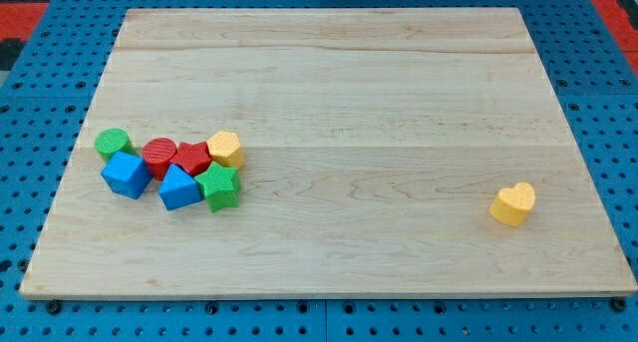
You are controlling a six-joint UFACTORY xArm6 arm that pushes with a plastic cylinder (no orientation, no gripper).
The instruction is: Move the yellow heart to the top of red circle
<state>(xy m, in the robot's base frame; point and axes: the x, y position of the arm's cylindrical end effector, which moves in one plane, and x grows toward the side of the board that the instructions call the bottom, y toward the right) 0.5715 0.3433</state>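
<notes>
Camera view: barely started, I'd say. The yellow heart sits alone around 4 o'clock on the surface, well apart from the red circle in the 9 o'clock cluster. My tip isn't showing; no jaws here to judge.

Heart: alone at my view's right, well apart from the rest.
Cluster: at view's left on the counter.
Circle: inside cluster, between cylinder and star.
Tool: not showing.
</notes>
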